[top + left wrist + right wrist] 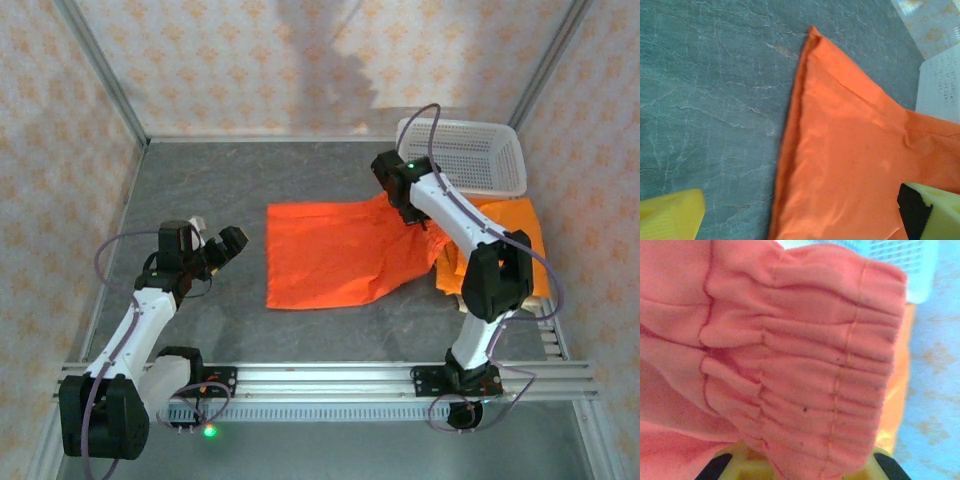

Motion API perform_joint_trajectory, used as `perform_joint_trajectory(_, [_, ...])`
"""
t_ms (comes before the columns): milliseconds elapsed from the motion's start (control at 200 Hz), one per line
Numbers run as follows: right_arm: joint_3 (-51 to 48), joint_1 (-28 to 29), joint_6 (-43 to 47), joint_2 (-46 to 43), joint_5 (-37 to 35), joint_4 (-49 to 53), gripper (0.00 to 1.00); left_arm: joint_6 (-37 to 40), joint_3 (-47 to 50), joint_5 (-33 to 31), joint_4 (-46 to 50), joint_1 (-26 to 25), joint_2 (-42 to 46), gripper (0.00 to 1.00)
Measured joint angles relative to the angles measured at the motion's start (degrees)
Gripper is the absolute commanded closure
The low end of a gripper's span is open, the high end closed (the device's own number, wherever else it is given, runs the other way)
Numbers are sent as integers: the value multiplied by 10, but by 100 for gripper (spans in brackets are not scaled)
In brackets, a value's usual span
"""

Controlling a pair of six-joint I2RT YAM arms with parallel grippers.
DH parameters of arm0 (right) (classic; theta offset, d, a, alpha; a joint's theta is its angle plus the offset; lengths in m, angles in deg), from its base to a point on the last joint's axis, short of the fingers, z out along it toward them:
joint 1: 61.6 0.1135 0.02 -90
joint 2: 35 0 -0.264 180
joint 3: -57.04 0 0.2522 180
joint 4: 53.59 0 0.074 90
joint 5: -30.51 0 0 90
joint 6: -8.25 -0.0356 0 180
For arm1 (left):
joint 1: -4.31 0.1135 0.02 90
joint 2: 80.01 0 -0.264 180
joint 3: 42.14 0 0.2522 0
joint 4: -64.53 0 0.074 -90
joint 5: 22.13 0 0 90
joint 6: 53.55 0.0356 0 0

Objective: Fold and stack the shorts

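A bright orange pair of shorts (pixel 340 255) lies spread flat in the middle of the table. My right gripper (pixel 418 215) is shut on its right end. In the right wrist view the gathered elastic waistband (pixel 805 365) bunches between my yellow fingers (pixel 740 465), covering the right gripper (pixel 800 465). My left gripper (pixel 222 245) hovers open to the left of the shorts, apart from them. In the left wrist view the left gripper (pixel 805 220) stands wide over the cloth's left edge (pixel 850 150), nothing between its pads (pixel 670 217).
A white perforated basket (pixel 465 155) stands at the back right, also seen in the right wrist view (pixel 895 255). More orange shorts (pixel 520 230) lie heaped under the right arm. Metal frame rails run along the near edge (pixel 330 375).
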Motion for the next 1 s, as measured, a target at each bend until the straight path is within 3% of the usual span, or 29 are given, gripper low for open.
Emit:
perform_joint_trajectory(205, [63,10,1,35,-117,78,100,0,0,0,0,0,0,0])
perform_joint_trajectory(415, [111,48,-10,59,-183,135,100,0,0,0,0,0,0,0])
perform_joint_trajectory(696, [206,118,-65,122,-217,211,100,0,5,0,-1,0,-4,0])
perform_joint_trajectory(1001, [303,189,-97,192,-221,227,100,-1,7,2,-6,0,-4,0])
